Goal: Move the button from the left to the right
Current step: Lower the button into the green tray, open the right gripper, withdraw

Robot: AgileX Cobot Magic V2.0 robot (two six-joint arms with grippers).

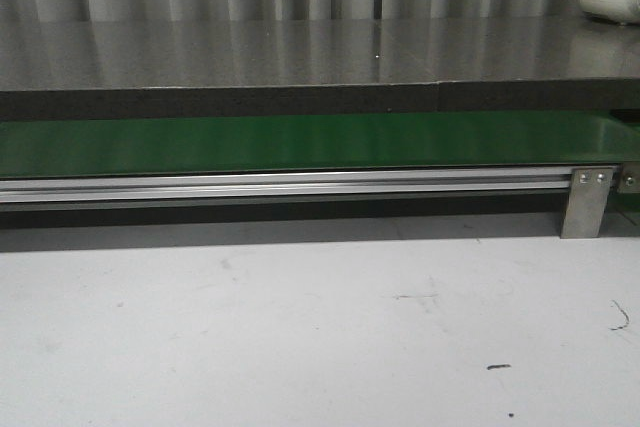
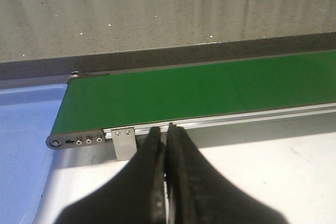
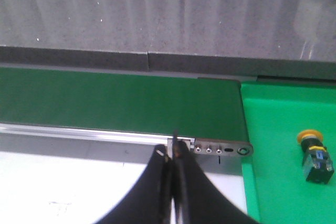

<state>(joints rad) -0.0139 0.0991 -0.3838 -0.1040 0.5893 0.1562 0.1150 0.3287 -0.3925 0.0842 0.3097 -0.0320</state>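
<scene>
Right wrist view: button (image 3: pixel 315 157) lying on green tray (image 3: pixel 273 182), right of conveyor belt (image 3: pixel 121 103) end, apart from both grippers.
L gripper (image 2: pixel 167 145) & R gripper (image 3: pixel 173 156): fingers pressed together, nothing held, both hovering near side of belt over white table (image 1: pixel 300 337).

The conveyor belt (image 1: pixel 300 144) is dark green, edged by a silver aluminium rail (image 1: pixel 280 185). The desk (image 1: pixel 300 337) is white with dark scuffs. The counter (image 1: pixel 300 52) behind is speckled grey. The button (image 3: pixel 314 157) has a yellow-orange head and black body, lying on a bright green tray (image 3: pixel 273 182). A pale blue tray (image 2: pixel 23 150) shows beside the belt's other end. Both grippers' fingers (image 2: pixel 152 182) are black.
</scene>
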